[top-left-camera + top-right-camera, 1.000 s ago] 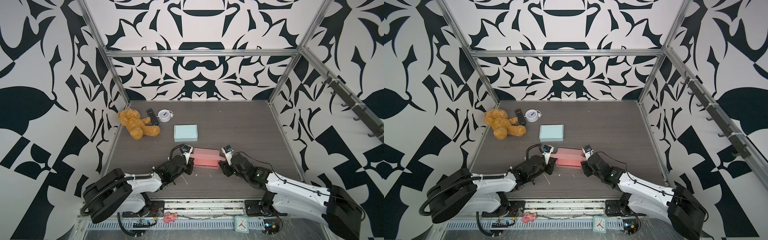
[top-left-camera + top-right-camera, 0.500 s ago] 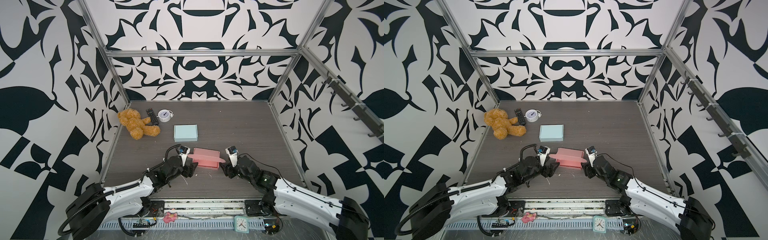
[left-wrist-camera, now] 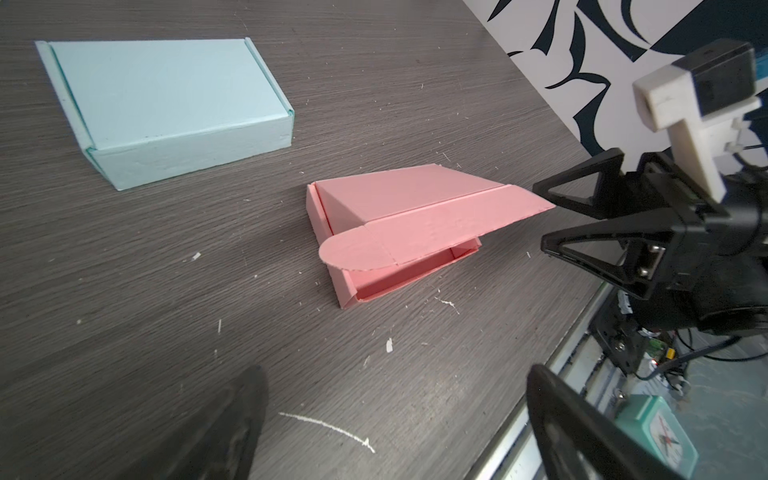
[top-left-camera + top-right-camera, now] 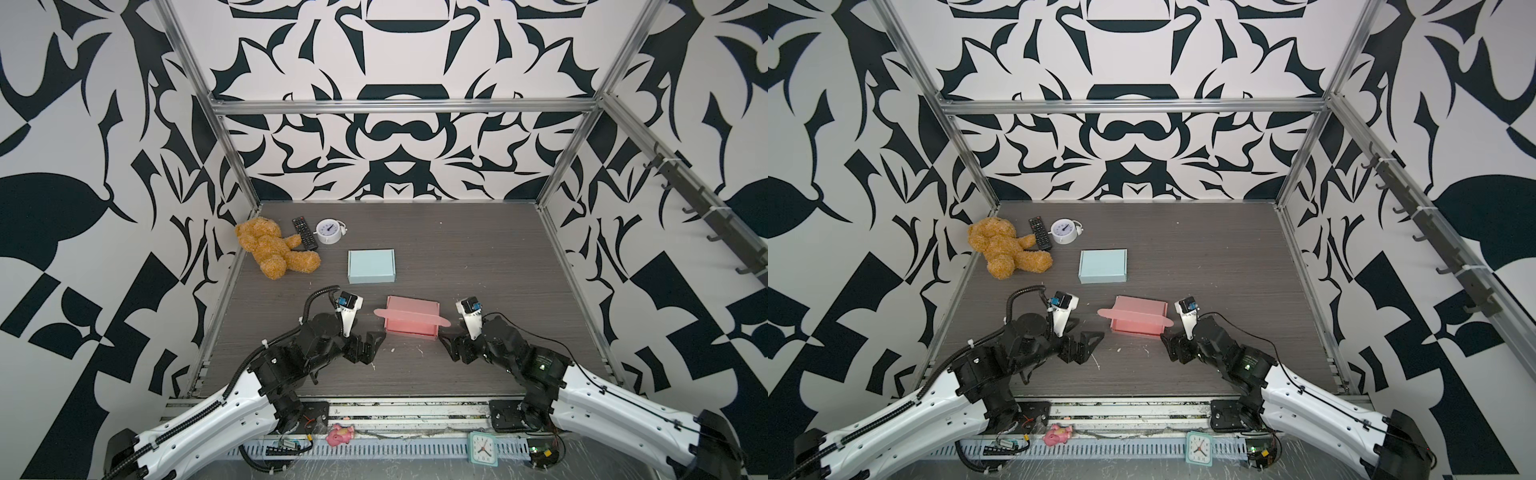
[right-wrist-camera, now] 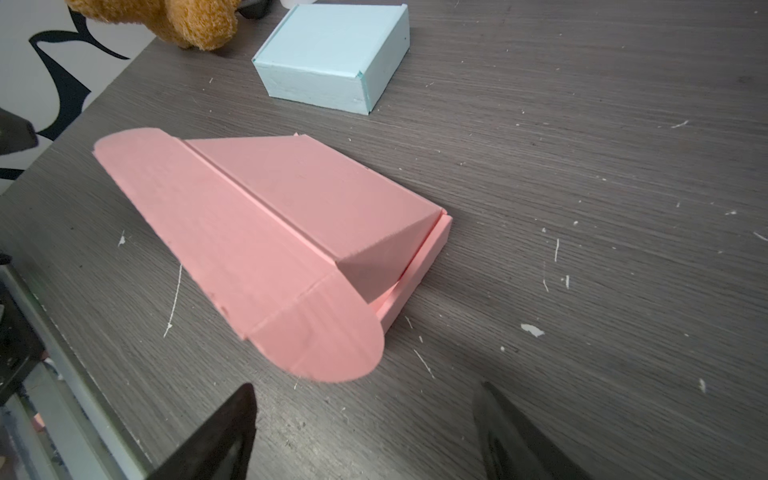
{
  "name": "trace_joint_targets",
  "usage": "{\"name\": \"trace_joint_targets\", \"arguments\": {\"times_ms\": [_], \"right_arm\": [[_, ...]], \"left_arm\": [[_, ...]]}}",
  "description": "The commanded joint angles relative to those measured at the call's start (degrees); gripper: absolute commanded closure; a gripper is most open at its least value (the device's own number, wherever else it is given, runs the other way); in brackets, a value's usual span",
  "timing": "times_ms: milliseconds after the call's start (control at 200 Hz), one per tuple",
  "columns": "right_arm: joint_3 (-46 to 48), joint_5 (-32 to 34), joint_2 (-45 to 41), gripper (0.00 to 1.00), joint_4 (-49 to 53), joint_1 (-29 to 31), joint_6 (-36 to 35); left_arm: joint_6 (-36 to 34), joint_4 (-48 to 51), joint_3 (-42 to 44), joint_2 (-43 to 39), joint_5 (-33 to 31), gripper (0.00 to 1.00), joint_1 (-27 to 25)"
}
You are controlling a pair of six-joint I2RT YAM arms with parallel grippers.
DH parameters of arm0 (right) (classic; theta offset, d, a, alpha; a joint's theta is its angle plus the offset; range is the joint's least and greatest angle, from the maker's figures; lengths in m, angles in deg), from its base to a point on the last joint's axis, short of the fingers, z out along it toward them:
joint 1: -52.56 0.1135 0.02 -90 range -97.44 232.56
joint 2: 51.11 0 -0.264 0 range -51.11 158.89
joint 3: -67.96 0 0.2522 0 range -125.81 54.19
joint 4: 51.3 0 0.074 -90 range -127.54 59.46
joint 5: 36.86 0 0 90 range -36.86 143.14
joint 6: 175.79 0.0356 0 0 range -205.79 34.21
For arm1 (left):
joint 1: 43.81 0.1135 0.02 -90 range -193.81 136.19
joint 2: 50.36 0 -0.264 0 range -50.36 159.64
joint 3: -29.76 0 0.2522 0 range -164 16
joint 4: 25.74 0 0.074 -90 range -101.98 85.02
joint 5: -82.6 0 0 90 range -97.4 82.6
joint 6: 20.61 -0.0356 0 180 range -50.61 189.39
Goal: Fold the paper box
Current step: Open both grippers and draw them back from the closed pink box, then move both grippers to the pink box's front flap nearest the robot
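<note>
Dark wood-grain tabletop (image 4: 478, 257), b/w patterned walls. Item 1: pink paper box (image 4: 411, 320), near-centre, lid propped ajar, rounded tabs sticking out both sides. I see L gripper (image 4: 371, 348) just left of it, jaws wide, empty; R gripper (image 4: 449, 348) just right, jaws apart, empty. Far: blue box (image 4: 371, 266), closed. Far-left: teddy (image 4: 272, 249), remote (image 4: 304, 233), clock (image 4: 328, 231).
</note>
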Motion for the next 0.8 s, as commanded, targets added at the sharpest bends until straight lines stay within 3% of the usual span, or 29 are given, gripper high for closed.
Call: {"name": "trace_joint_targets", "arguments": {"times_ms": [0,185,305,590,795], "right_arm": [[-4.5,-2.0,-2.2,0.16,0.6,0.3,6.6],[-11.2,-1.5,0.2,0.11,8.4,0.3,9.9],[-16.6,-1.5,3.8,0.09,11.6,0.2,10.8],[-24.2,-1.3,14.2,0.01,11.6,0.2,11.3],[-28.9,0.2,21.0,0.01,13.3,-0.5,9.8]], "left_arm": [[2.2,7.6,-4.9,2.1,1.2,0.01,-0.1],[3.3,14.4,-14.2,10.3,-0.7,0.01,0.6],[2.2,14.6,-18.5,15.0,1.4,0.01,2.7],[-0.8,11.6,-23.4,23.5,16.0,0.01,15.4],[-2.6,9.5,-24.9,28.2,22.1,0.01,20.4]]}}
